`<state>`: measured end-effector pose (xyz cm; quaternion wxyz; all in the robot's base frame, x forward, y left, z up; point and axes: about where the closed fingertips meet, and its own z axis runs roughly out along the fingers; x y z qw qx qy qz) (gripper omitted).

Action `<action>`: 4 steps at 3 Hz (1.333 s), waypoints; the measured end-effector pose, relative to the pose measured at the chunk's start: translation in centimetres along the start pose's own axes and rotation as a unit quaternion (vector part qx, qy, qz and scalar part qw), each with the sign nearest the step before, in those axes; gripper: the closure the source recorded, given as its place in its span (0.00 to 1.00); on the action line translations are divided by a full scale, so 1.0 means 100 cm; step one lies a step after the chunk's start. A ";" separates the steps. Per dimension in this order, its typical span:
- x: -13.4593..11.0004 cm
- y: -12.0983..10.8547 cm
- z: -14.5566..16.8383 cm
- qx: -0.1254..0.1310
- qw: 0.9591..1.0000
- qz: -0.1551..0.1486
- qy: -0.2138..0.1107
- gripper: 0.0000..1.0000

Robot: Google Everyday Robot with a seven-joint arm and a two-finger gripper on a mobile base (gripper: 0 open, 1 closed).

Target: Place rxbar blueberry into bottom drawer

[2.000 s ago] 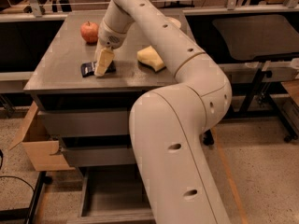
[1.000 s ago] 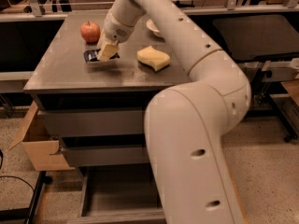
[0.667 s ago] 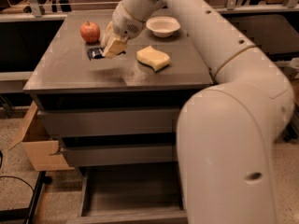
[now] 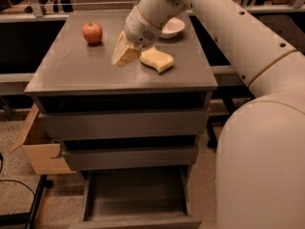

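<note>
the gripper hangs low over the cabinet top, just at 9 o'clock of the yellow sponge, with the apple at its 10 o'clock. i cannot tell whether it grips anything; the rxbar blueberry is hidden. the bottom drawer stands pulled out at 6 o'clock.

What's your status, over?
Pincer low over cabinet top, beside sponge. Rxbar blueberry not in sight. Bottom drawer open, no obstacle seen.
</note>
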<state>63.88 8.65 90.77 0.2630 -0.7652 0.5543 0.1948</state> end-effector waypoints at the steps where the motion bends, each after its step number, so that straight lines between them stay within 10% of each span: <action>1: 0.012 0.005 -0.013 0.016 1.000 0.015 0.005 1.00; 4: 0.100 0.053 -0.143 0.139 0.984 0.106 0.031 1.00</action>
